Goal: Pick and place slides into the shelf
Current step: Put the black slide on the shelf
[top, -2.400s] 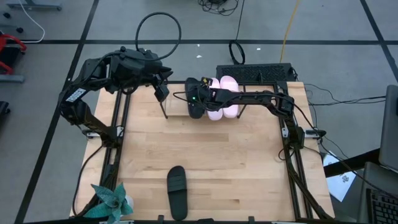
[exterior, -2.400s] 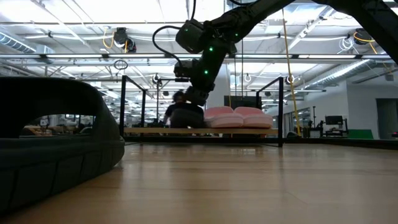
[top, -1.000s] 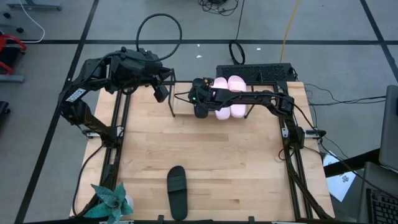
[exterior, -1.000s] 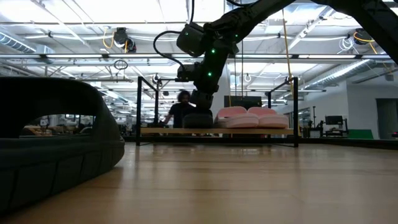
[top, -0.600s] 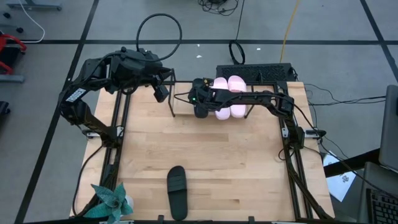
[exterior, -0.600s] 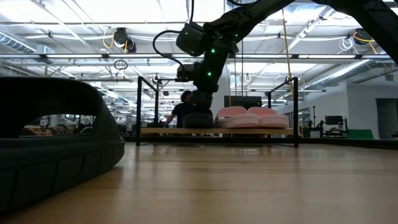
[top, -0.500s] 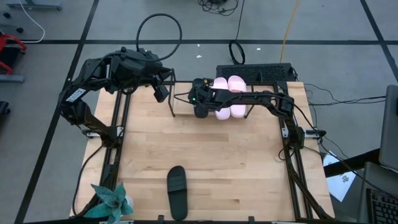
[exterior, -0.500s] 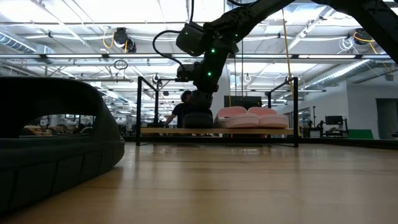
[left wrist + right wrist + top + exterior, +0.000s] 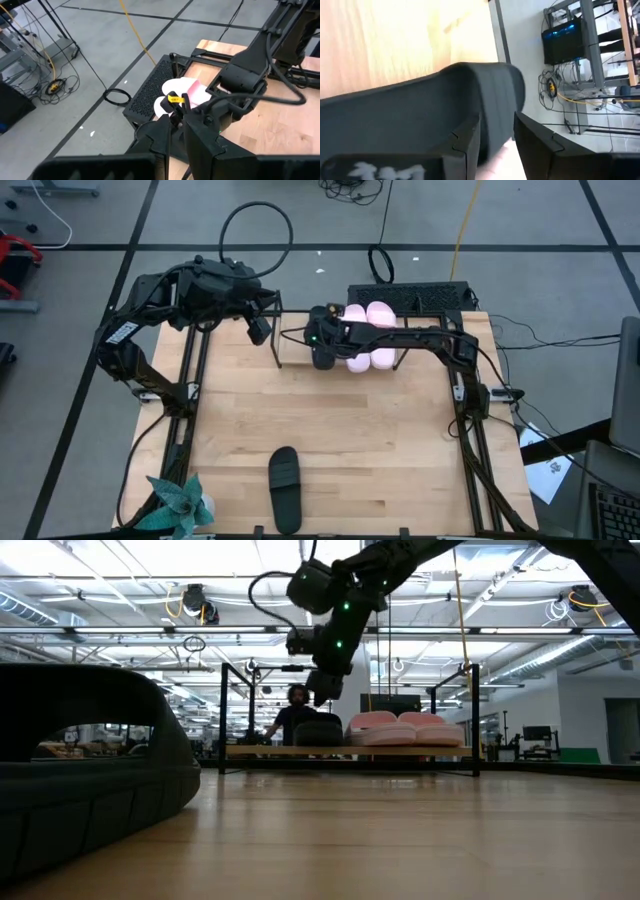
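Slides: you have one black slide (image 9: 318,730) on the shelf (image 9: 350,751), just beside the pink pair (image 9: 400,727). Your right gripper (image 9: 322,688) hangs just above its strap, fingers parted and clear of it — holding nothing. The other black slide (image 9: 284,488) lies well away from the shelf. Your left gripper (image 9: 260,328) waits at the shelf's end, fingers nearly together.

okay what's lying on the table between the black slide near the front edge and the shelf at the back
Nothing: in the high view, only bare wood lies between the black slide near the front edge and the shelf. The succulent plant sits off at the corner.
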You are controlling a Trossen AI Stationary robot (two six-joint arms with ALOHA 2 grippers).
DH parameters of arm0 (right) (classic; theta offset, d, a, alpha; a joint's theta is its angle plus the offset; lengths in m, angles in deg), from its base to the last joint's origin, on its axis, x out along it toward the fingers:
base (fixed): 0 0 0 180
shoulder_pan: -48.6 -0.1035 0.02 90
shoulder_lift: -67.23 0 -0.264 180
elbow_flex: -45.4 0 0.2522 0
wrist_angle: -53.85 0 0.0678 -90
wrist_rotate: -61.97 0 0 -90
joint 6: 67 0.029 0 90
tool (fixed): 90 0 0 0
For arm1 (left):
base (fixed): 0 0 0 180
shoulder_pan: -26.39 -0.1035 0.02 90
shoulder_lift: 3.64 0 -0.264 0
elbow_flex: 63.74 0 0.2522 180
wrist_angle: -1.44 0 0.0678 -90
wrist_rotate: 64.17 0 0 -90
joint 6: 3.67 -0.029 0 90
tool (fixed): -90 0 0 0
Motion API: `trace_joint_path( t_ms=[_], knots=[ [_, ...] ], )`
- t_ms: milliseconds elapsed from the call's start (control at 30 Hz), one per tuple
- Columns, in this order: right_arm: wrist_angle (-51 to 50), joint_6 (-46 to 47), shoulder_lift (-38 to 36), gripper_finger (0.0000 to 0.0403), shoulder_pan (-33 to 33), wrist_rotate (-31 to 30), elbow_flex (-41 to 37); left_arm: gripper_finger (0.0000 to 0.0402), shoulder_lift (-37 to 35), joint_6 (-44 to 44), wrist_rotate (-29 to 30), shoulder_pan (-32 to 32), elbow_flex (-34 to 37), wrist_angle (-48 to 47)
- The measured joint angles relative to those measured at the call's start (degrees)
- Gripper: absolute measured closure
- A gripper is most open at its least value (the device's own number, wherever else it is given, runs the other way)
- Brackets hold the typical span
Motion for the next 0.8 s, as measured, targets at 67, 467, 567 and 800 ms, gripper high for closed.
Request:
trace_joint_path(
  t_ms=[67,467,567,800],
  knots=[
    [-0.18,0.01,-1.10,0.0292,-0.47,-0.03,0.00,0.0350,0.00,0.47,-0.07,-0.01,0.00,0.00],
    [6.25,4.05,-5.41,0.0302,-6.30,12.68,-0.01,0.0350,0.00,2.49,-0.64,-0.02,0.00,0.73],
    [6.84,3.99,-5.46,0.0304,-8.14,12.22,-0.04,0.0350,0.00,3.95,-2.51,-0.02,0.00,0.70],
    [3.75,3.76,-5.84,0.0304,-14.36,12.61,0.07,0.0350,0.00,7.05,-13.12,1.05,0.00,0.27]
  ],
)
